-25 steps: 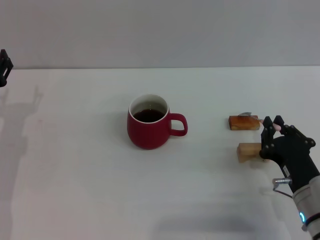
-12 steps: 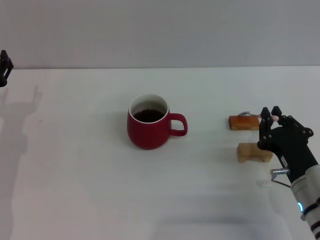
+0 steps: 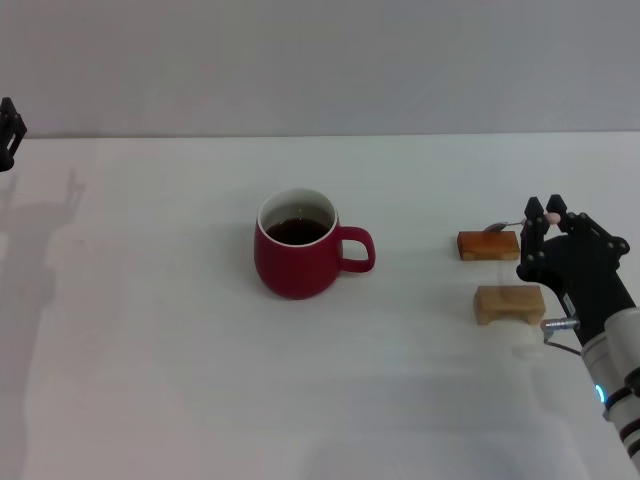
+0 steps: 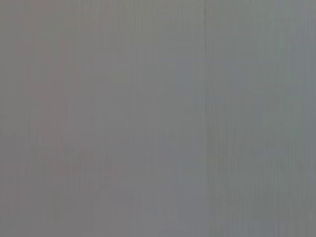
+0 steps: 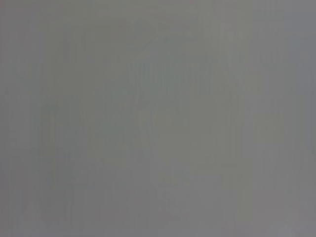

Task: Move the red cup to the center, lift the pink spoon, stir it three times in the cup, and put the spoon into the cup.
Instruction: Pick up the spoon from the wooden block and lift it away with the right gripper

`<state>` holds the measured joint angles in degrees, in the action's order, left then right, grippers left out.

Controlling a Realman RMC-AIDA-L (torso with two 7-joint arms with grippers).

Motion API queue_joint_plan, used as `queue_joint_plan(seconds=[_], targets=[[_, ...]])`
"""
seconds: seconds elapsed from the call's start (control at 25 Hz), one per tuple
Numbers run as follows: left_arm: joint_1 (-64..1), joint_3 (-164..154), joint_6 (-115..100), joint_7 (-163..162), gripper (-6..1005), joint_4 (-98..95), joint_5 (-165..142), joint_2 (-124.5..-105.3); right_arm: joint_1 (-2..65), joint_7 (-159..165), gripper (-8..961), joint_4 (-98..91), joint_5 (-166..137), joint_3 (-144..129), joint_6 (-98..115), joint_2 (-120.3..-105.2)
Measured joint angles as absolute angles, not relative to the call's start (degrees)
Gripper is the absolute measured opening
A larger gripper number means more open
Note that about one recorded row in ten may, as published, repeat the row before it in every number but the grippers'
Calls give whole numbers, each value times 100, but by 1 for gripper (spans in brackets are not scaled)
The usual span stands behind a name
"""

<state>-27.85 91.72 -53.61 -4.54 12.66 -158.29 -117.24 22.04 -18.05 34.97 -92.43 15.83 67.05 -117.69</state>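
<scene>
Spoon (image 3: 512, 222) now rises off the blocks (image 3: 499, 270), pinched by its pink end in my right gripper (image 3: 546, 214), whose fingers are closed on it. Cup (image 3: 297, 256) sits mid-bench (image 3: 150, 380), well apart. I judge stirring comes next. Left gripper (image 3: 9, 133) idles far left, fingers unreadable.

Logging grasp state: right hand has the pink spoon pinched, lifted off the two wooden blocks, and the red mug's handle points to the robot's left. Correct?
One error: the loop handle of the glossy dark-red ceramic mug points to the robot's right, toward the two small wooden blocks, per the head view. The rest holds: the right hand pinches the thin pink-handled metal spoon, raised above them.
</scene>
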Motion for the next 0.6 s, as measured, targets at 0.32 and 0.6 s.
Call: queue_joint_plan(seconds=[0.32, 0.6], targets=[[-2787, 9201, -5361, -449, 834, 1266, -15829, -11728, 2408, -1810, 168, 3603, -9256, 1605, 6692, -11647], [-2786, 9225, -5361, -450, 834, 1266, -15829, -11733, 2504, -2124, 168, 3842, -9261, 1723, 6643, -11562]])
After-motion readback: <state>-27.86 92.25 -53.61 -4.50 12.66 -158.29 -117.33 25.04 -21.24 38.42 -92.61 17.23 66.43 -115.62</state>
